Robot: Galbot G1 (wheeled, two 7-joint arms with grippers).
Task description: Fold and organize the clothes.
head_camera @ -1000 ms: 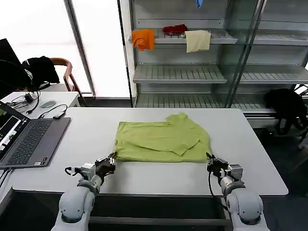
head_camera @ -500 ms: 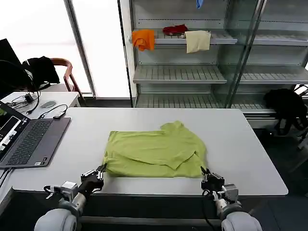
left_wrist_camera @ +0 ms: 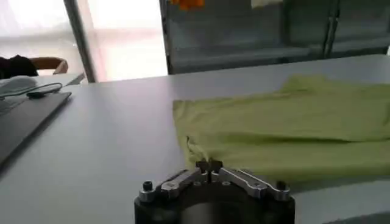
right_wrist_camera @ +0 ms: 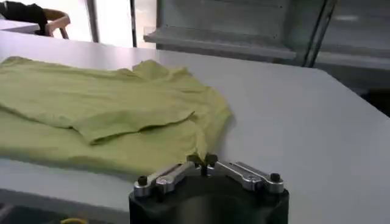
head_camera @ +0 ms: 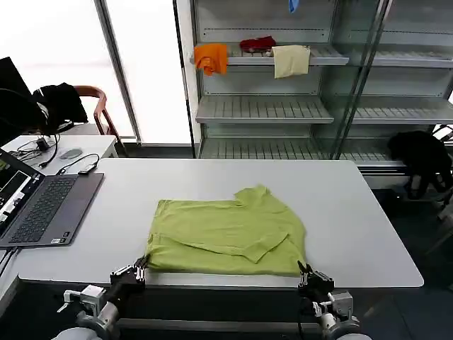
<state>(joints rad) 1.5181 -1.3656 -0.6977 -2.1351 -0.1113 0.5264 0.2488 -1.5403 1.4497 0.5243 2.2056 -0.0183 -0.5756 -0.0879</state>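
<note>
1. One lime-green T-shirt (head_camera: 226, 238) lies on the white table (head_camera: 368, 234), folded into a wide, flat band. Its near hem sits right at the table's front edge, and its collar points toward the far side.
2. The left gripper (head_camera: 135, 270) is at the shirt's near left corner, just off the table's front edge. In the left wrist view the left gripper (left_wrist_camera: 208, 165) has its fingertips pressed together on the hem of the shirt (left_wrist_camera: 286, 131), pinching the cloth.
3. The right gripper (head_camera: 308, 275) is at the shirt's near right corner, also at the table's front edge. In the right wrist view the right gripper (right_wrist_camera: 203, 161) has its tips closed together on the edge of the shirt (right_wrist_camera: 103, 109).
4. A folded sleeve lies across the top layer of the shirt, toward its right half.
5. The shirt looks mostly flat, with soft wrinkles near both pinched corners.
6. A grey laptop (head_camera: 44, 207) stands open on the table, well to the left of the shirt and not touching it.
7. A metal shelf rack (head_camera: 283, 106) stands behind the table's far edge. Orange, red and cream cloths (head_camera: 251, 55) rest on an upper shelf.
8. A chair (head_camera: 95, 106) with a dark garment on it stands beyond the table's far left corner.
</note>
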